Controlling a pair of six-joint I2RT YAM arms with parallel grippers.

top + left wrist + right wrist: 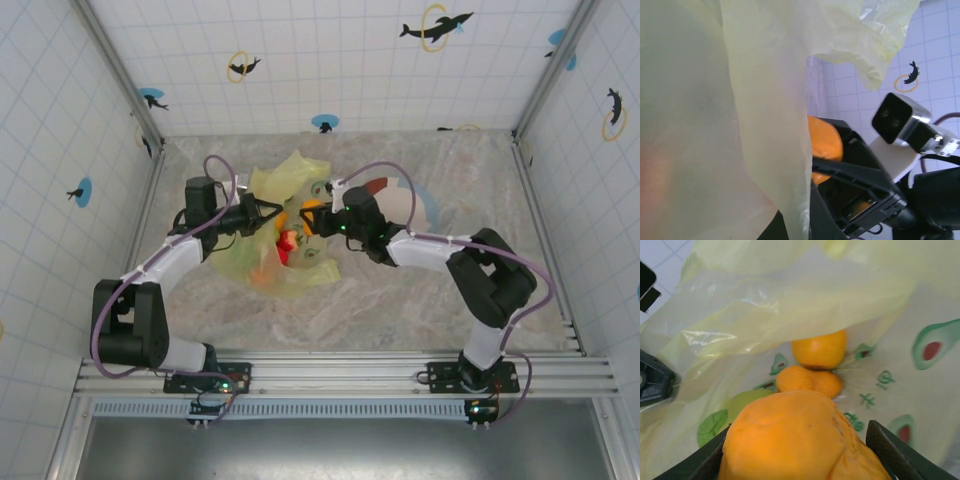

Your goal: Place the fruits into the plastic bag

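The yellow-green plastic bag (290, 175) lies crumpled at mid-table with its mouth facing right. My left gripper (268, 212) is shut on the bag's upper edge, and the film (715, 110) drapes over its fingers (795, 230). At the bag's mouth, my right gripper (318, 222) is shut on a large orange fruit (795, 440), seen from the left wrist too (825, 142). Inside the bag (790, 305) lie two orange fruits (820, 347) (810, 381) and a green fruit (745, 402). A red fruit (290, 243) shows through the film.
A round brown, pink and blue plate (405, 200) lies behind my right arm, partly hidden by it. Tiled walls close off the left, back and right sides of the marbled table (400, 300). The two grippers are close together at the bag's mouth.
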